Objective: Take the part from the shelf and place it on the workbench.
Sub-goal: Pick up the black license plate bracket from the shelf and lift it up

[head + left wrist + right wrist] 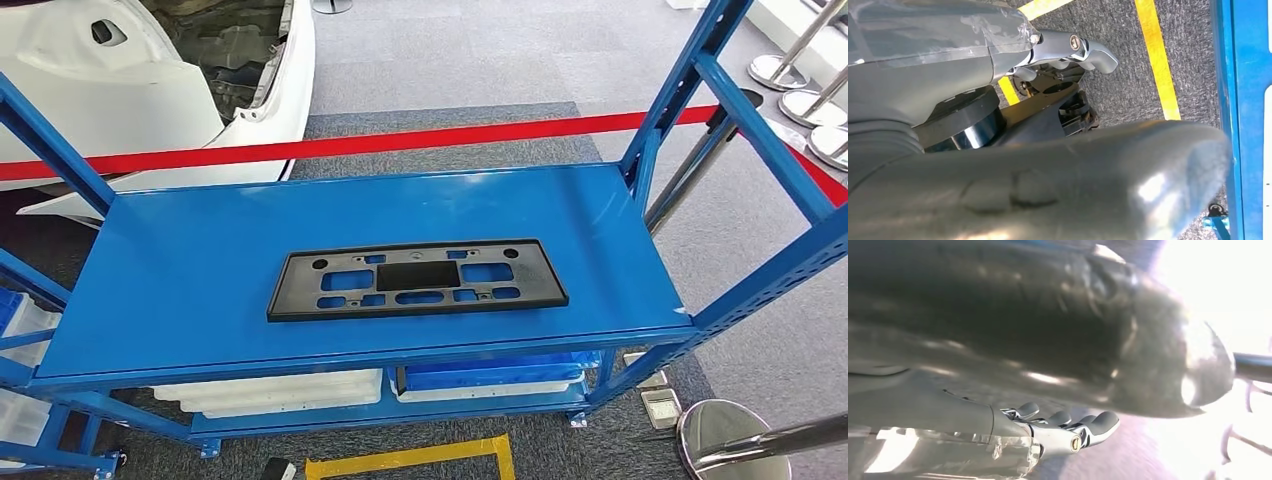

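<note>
The part [417, 278] is a flat black rectangular plate with several cut-outs. It lies on the top board of the blue shelf [180, 270], a little right of the middle and near the front edge, with nothing touching it. In the left wrist view my left hand [1013, 150] hangs over grey carpet, its thick thumb apart from its silver fingers [1083, 50], with nothing in it. In the right wrist view my right hand [1048, 355] likewise holds nothing, and its fingers [1088, 427] stay apart from the thumb.
A red barrier tape [400, 142] runs behind the shelf, with a white car body [150, 70] beyond it. Blue and white bins [490, 375] sit on the lower shelf. Blue uprights [690, 90] rise at the right. A steel stanchion base [730, 440] and yellow floor tape [400, 460] lie near the shelf's front.
</note>
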